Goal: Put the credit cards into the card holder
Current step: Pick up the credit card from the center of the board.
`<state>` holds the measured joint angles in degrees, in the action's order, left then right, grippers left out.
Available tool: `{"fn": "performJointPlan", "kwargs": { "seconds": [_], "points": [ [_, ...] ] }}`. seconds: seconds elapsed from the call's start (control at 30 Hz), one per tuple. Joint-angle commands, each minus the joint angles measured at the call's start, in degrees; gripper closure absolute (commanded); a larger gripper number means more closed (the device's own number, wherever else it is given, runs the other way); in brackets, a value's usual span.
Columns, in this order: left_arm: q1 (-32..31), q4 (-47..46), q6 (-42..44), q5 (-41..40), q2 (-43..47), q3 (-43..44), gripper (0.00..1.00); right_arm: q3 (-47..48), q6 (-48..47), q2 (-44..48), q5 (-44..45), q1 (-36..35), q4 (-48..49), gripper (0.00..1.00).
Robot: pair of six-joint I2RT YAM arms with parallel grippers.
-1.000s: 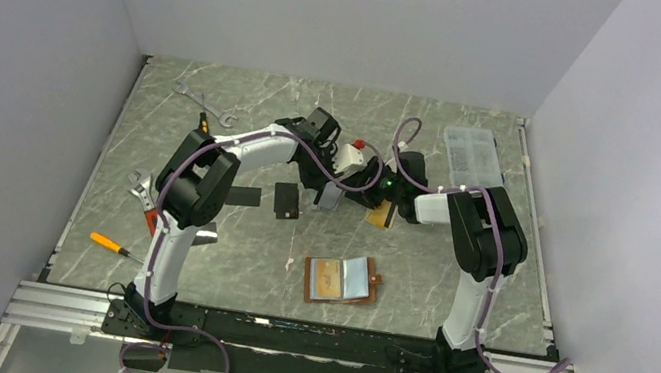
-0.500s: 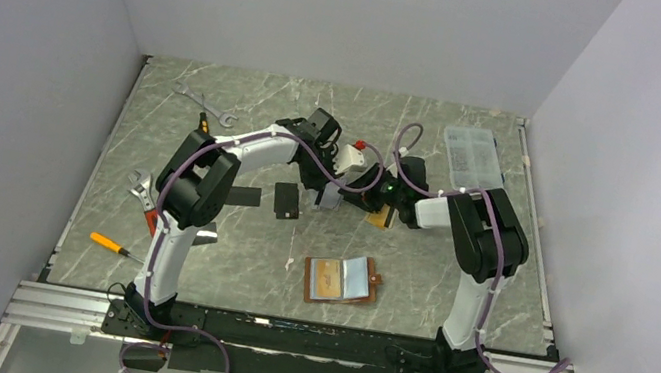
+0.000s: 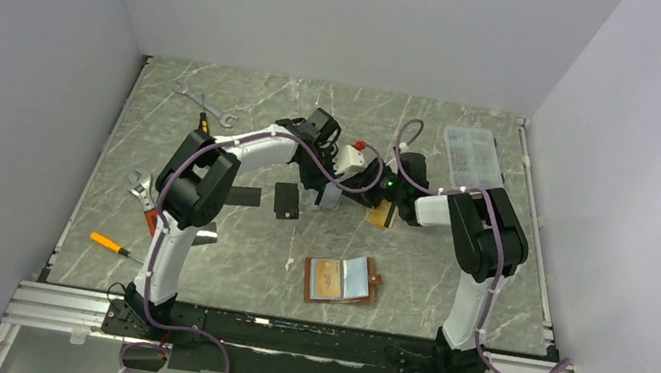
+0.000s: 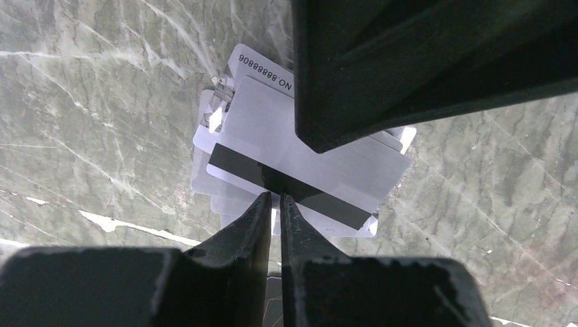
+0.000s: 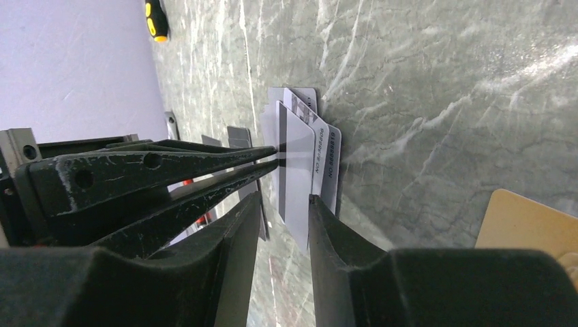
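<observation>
You are at the pick-up step. The wallet point(image 3: 341, 280) lies open and flat at the lower centre of the overhead view, and even from that far off I see a tan card in its left pocket. It is well apart from the middle of the worktop point(image 3: 233, 261), where both arms meet. There the top silver card point(image 4: 266, 129) is tipped up off the stack of silver cards point(image 5: 328, 146). Your left tool point(image 4: 275, 199) has its fingers drawn almost together, with the tips against the card's black stripe. I cannot tell whether they nip the card or only prop it. Your right tool point(image 5: 285, 204) stands partly apart astride that card's edge. In its own view the right-hand finger touches the card and a gap shows at the other, so it looks unclenched. The orange card point(image 5: 525, 225) lies flat at the lower right of that view. The black cards point(image 3: 287, 200) lie left of centre in the overhead view. Next, I judge, you need to clench the right tool on the raised card and release the left. Lift without dragging the stack, carry the card down-frame to the wallet, and line its edge up with a pocket.
</observation>
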<state>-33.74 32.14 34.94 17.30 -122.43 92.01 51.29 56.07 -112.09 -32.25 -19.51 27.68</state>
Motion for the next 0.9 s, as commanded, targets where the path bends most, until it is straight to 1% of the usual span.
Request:
{"fn": "performJointPlan", "kwargs": {
  "seconds": [0.0, 0.2, 0.5, 0.53, 0.57, 0.77, 0.8, 0.87],
  "points": [
    [-0.16, 1.02, 0.81, 2.43, 1.03, -0.49, 0.85, 2.0, 0.79, -1.63, -1.41, -0.89, 3.65, 0.66],
    [-0.17, 1.38, 1.05, 3.01, 0.81, -0.01, 0.86, 1.68, 1.12, -3.47, -1.32, -1.23, 4.05, 0.73],
    [-0.19, 1.5, 1.18, 4.16, 0.72, -0.33, 0.87, 0.88, 2.95, -4.69, -2.19, -1.33, 7.09, 0.74],
    [-0.17, 1.73, 1.11, 4.41, 0.71, -0.26, 0.87, 1.07, 2.92, -4.71, -2.2, -1.35, 6.93, 0.76],
    [-0.18, 1.78, 1.03, 4.72, 0.78, -0.25, 0.87, 1.29, 2.0, -4.86, -2.2, -1.4, 6.79, 0.8],
    [-0.16, 2.45, 0.38, 7.18, 2.03, -0.6, 0.87, 1.25, 3.63, -5.12, -1.97, -1.65, 7.34, 1.0],
    [-0.12, 2.97, 0.17, 7.37, 2.63, -0.29, 0.86, 0.85, 3.74, -4.76, -2.01, -1.67, 7.84, 1.0],
    [0.46, 3.76, -0.6, 7.78, 4.18, 0.35, 0.78, 0.24, 3.79, -3.75, -2.31, -1.59, 8.4, 1.0]
  ]
}}
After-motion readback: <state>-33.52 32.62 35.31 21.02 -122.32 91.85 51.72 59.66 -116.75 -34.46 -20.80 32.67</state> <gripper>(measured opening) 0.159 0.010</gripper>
